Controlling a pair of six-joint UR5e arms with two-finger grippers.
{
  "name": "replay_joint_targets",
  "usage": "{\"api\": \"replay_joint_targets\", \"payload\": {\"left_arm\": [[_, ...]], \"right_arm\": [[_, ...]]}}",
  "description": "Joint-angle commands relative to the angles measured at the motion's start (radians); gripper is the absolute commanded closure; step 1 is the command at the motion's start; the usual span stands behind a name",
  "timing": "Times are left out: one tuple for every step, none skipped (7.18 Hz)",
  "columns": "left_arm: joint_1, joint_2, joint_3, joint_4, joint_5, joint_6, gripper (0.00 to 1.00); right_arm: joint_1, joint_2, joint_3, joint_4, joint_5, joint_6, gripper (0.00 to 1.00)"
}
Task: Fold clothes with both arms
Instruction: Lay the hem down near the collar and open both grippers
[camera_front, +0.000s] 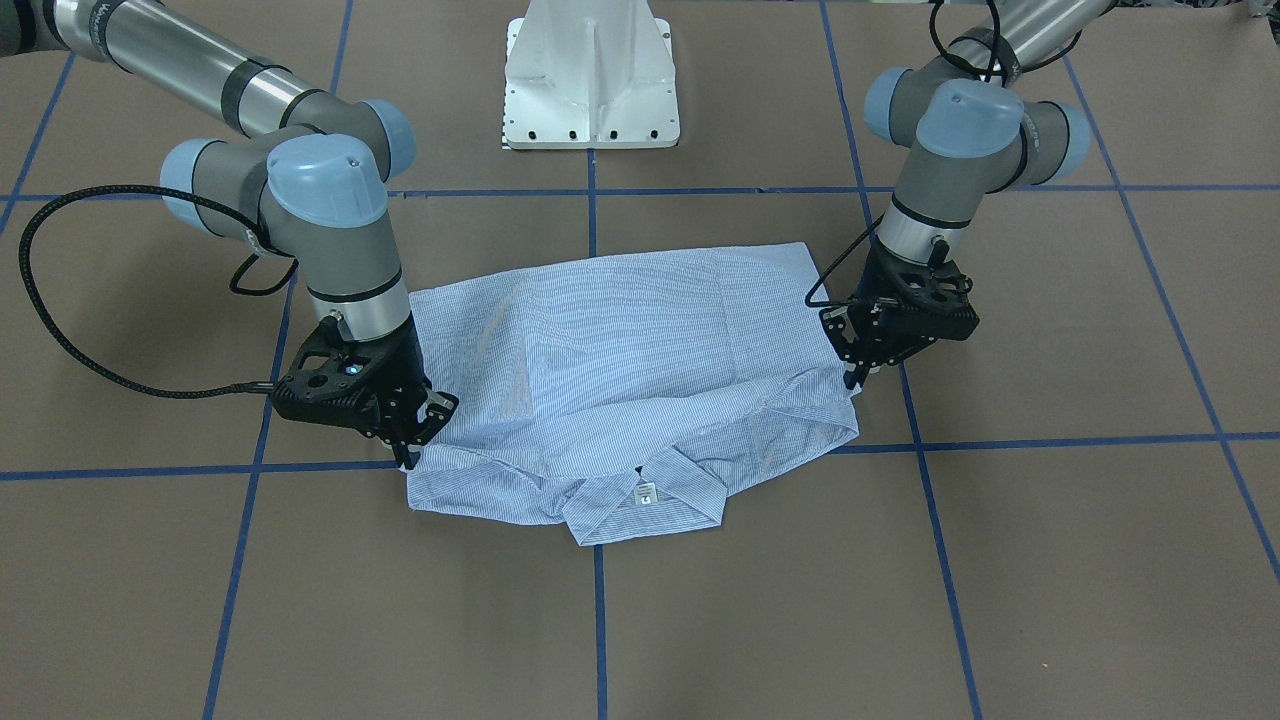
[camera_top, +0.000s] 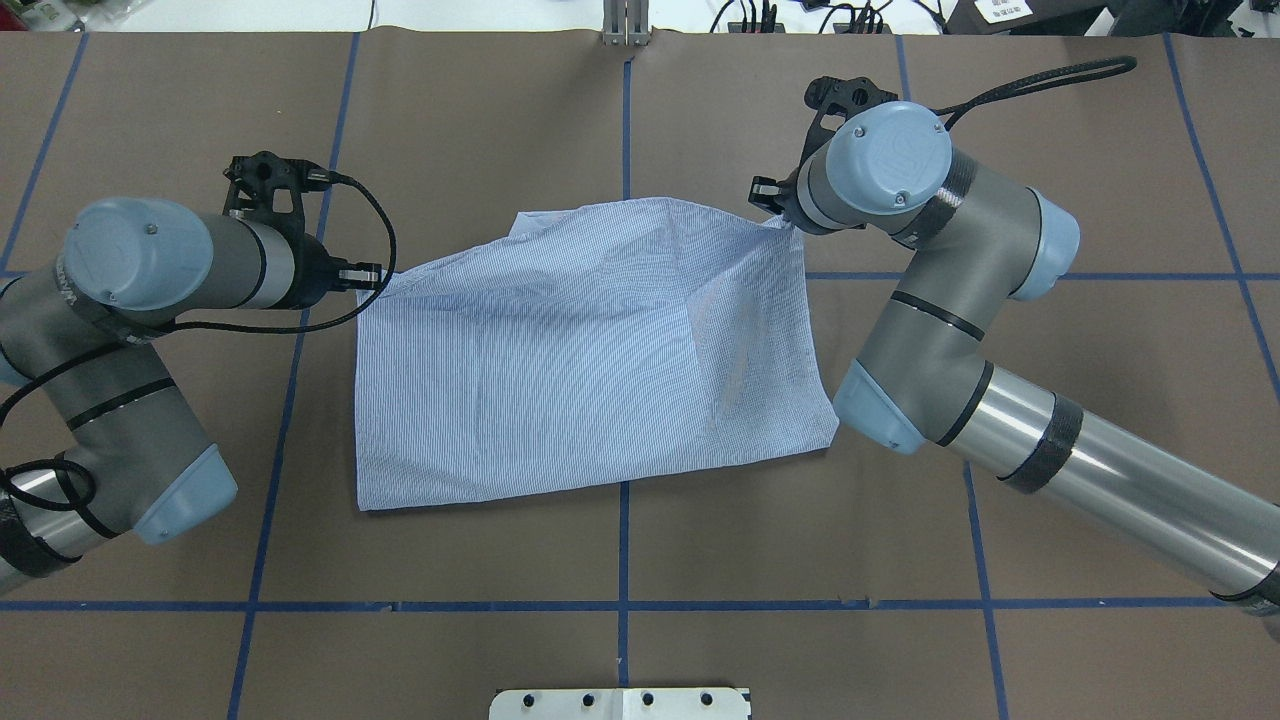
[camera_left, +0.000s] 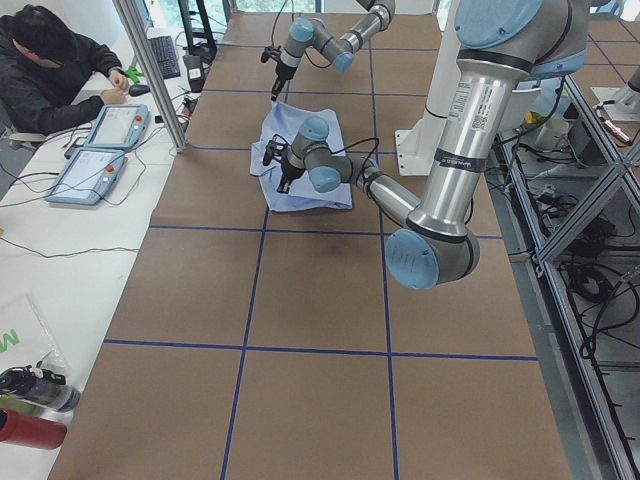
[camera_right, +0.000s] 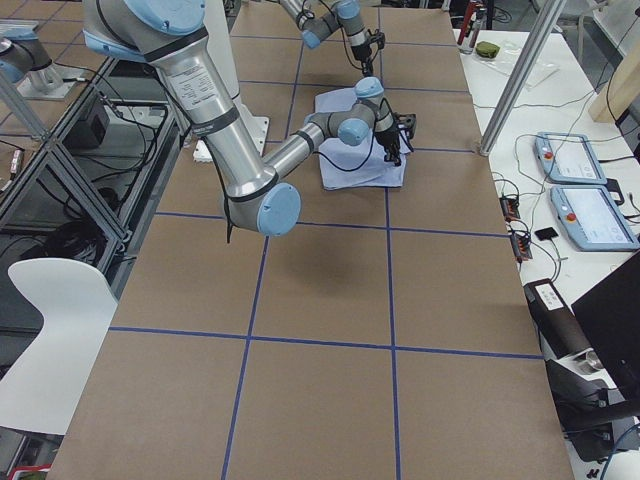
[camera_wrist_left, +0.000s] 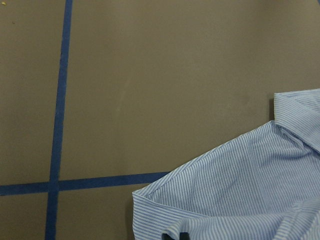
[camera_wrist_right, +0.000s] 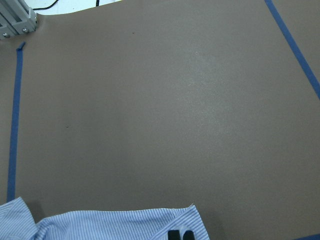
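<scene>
The shirt (camera_front: 620, 350) lies flat on the worktop (camera_front: 1000, 600) straight out from the white pedestal base (camera_front: 590, 90). Its long axis runs across, from one arm to the other, and the collar (camera_front: 645, 510) is at the edge farthest from the base. A smooth upper layer covers most of the shirt and ends just short of the collar, and both arms are at that edge. The right gripper (camera_front: 425, 432) is closed on one end of it, its dark fingertips (camera_wrist_right: 173, 235) pinching striped cloth in its wrist view. The left gripper (camera_front: 858, 375) sits on the other end and also looks clamped on the cloth, though less plainly. So the cloth runs from each gripper back toward the base and across to its partner, each arm nearest its own corner. Whatever comes next, I judge the two must travel together to keep that edge straight. The overhead view hides nearly all of the collar under the layer and the left fingertips behind the wrist. Sleeves, buttons and pocket show nowhere, and both side views are too small to help.
</scene>
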Motion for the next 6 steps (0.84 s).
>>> {"api": "replay_joint_targets", "payload": {"left_arm": [[-0.004,-0.002,0.02,-0.007,-0.002,0.028,0.01],[-0.009,-0.005,0.019,-0.008,-0.006,0.13,0.0],[-0.033,-0.005,0.01,-0.008,-0.038,0.181,0.0],[-0.05,-0.002,0.005,-0.008,-0.108,0.216,0.0],[-0.05,0.012,-0.025,-0.008,-0.112,0.204,0.0],[-0.038,0.047,-0.065,-0.009,-0.121,0.186,0.0]], "right_arm": [[-0.009,-0.007,-0.011,-0.001,0.001,-0.014,0.12],[-0.011,-0.001,-0.011,0.001,0.001,-0.066,0.0],[-0.002,-0.001,-0.005,-0.004,0.008,-0.072,0.0],[0.027,-0.003,0.001,-0.008,0.085,-0.095,0.0],[0.044,-0.029,0.028,-0.004,0.109,-0.118,0.0],[0.044,-0.052,0.059,-0.002,0.106,-0.118,0.0]]}}
